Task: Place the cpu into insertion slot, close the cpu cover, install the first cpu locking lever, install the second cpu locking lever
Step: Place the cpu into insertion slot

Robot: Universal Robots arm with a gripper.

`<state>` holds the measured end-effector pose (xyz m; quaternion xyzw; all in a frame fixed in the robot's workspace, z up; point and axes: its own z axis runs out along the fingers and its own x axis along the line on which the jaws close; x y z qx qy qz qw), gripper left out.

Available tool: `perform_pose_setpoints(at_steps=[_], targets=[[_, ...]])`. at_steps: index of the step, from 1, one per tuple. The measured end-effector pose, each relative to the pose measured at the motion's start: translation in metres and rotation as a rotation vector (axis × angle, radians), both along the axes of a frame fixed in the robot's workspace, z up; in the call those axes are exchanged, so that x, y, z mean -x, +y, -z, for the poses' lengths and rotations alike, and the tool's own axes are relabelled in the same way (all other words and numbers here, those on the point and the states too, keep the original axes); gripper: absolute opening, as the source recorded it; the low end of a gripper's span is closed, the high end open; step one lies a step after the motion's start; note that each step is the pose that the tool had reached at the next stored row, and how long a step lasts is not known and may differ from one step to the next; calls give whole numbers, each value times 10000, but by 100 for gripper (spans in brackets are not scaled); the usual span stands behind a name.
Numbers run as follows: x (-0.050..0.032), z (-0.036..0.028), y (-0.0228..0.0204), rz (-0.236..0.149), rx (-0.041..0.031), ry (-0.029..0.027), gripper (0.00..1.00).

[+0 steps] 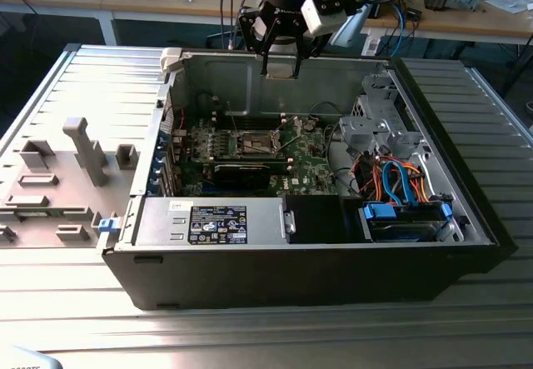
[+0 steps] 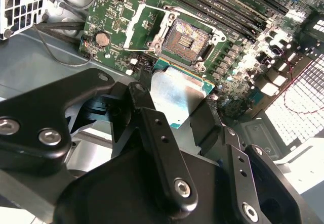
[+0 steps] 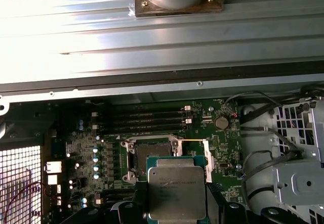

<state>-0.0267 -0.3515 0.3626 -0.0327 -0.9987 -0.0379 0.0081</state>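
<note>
the pincer (image 2: 177, 102) is clamped on the cpu (image 2: 174, 85), with one finger on each side. it hangs high over the open case (image 1: 216, 82), above the slot (image 2: 185, 41), and the cpu is not in it yet. the cpu could slip or tip in such a thin grip. then it might land crooked and bend the tiny pins in the slot. the cpu is a flat square with a shiny grey top and a green edge.

Print on the label (image 1: 218, 223) and cpu (image 3: 177, 191) is unreadable.
</note>
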Motion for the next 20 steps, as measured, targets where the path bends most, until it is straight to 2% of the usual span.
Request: perform_pose_setpoints(at_steps=[20], targets=[[0,8,0,272,-1,0,55]])
